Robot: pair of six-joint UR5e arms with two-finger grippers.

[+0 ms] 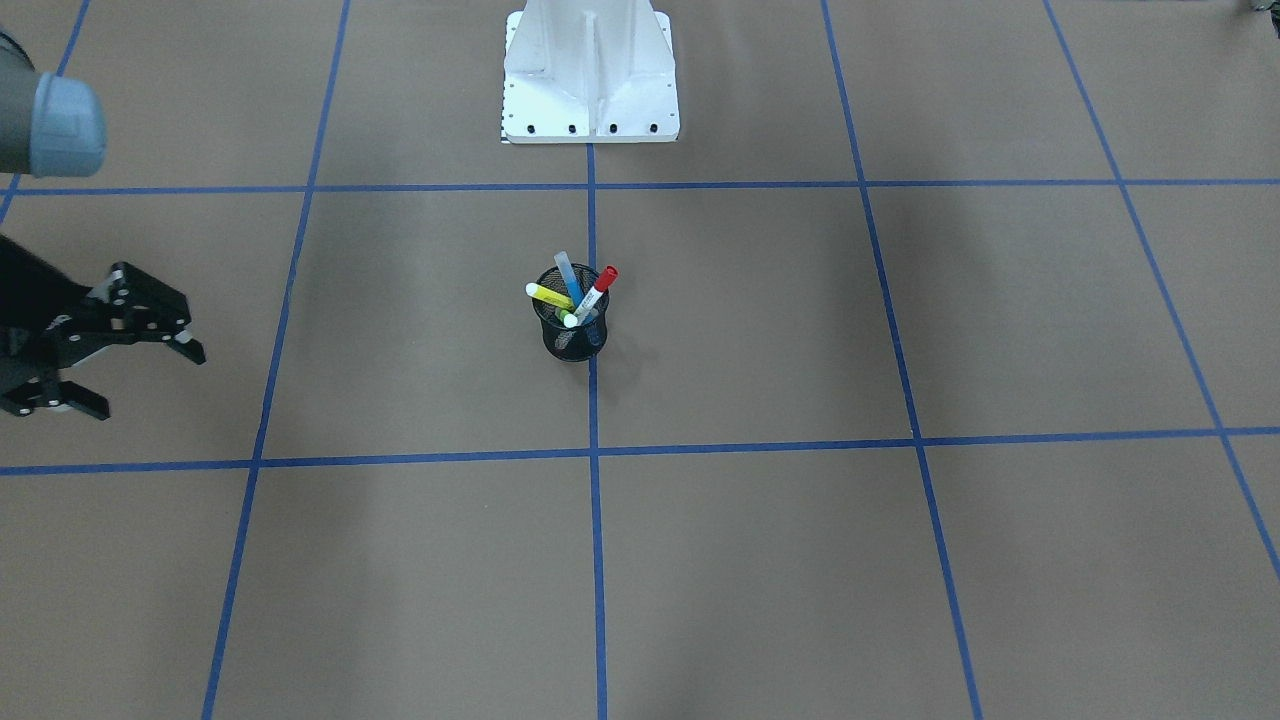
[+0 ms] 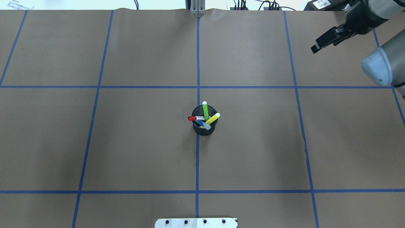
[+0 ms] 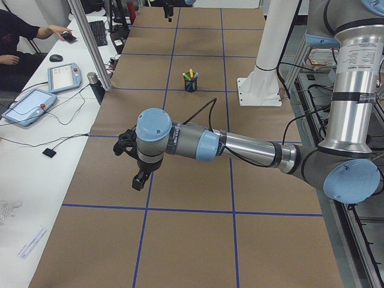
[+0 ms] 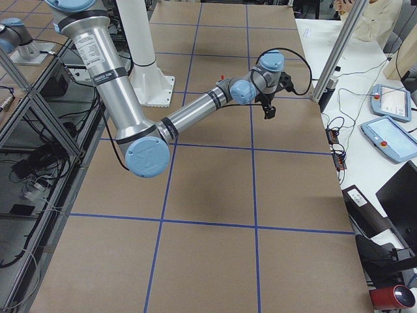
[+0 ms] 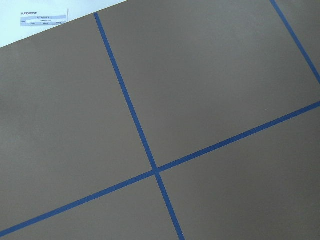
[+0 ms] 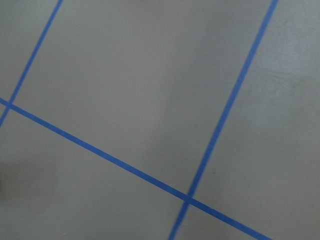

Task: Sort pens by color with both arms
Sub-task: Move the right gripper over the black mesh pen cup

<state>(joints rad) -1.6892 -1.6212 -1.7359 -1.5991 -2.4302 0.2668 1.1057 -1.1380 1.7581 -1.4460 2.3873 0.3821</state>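
Stock on my table [image 2: 126, 142]: four pens, one cup, my two grippers.

Left gripper [image 3: 135, 168]: over bare table near my left end, seen from the side camera only, its fingers spread wide. Centre: black mesh cup [image 2: 204, 130], upright on the middle tape line, holding all four pens fanned out: red-capped pen [image 2: 196, 118], blue pen [image 2: 204, 124], green pen [image 2: 205, 110], yellow pen [image 2: 213, 119]. Right gripper [image 1: 145, 380]: fingers spread wide, nothing between them, well apart from the cup.
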